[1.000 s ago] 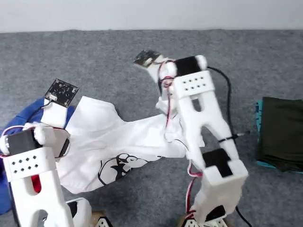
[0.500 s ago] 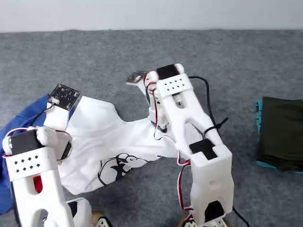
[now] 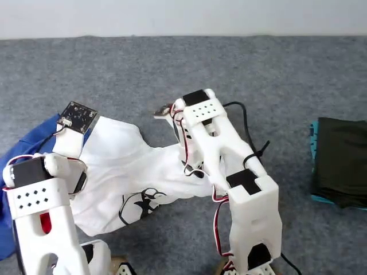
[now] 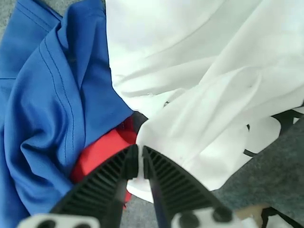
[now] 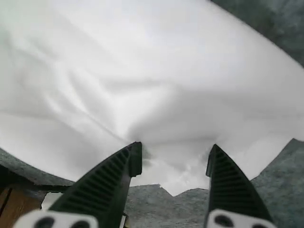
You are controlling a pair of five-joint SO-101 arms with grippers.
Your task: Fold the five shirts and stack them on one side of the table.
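Observation:
A white shirt point(image 3: 132, 172) with a black print lies crumpled at the table's centre-left. It overlaps a blue shirt point(image 3: 43, 134) at the left edge. In the left wrist view my left gripper point(image 4: 137, 153) is shut, hovering where the white shirt point(image 4: 199, 71), the blue shirt point(image 4: 47, 95) and a red shirt point(image 4: 97, 152) meet. My right arm point(image 3: 212, 137) stretches over the white shirt's right part. My right gripper point(image 5: 174, 154) is open, its fingers pressed down onto the white shirt point(image 5: 142, 71) with a ridge of cloth between them.
A folded dark green shirt point(image 3: 341, 160) rests on a teal one point(image 3: 312, 137) at the table's right edge. Bare grey table point(image 3: 287, 74) stretches along the far side and between my right arm and that stack.
My right arm has swung left and nearer, coming down over the white shirt, whose right part has bunched up. The left arm shifted slightly, then stayed still.

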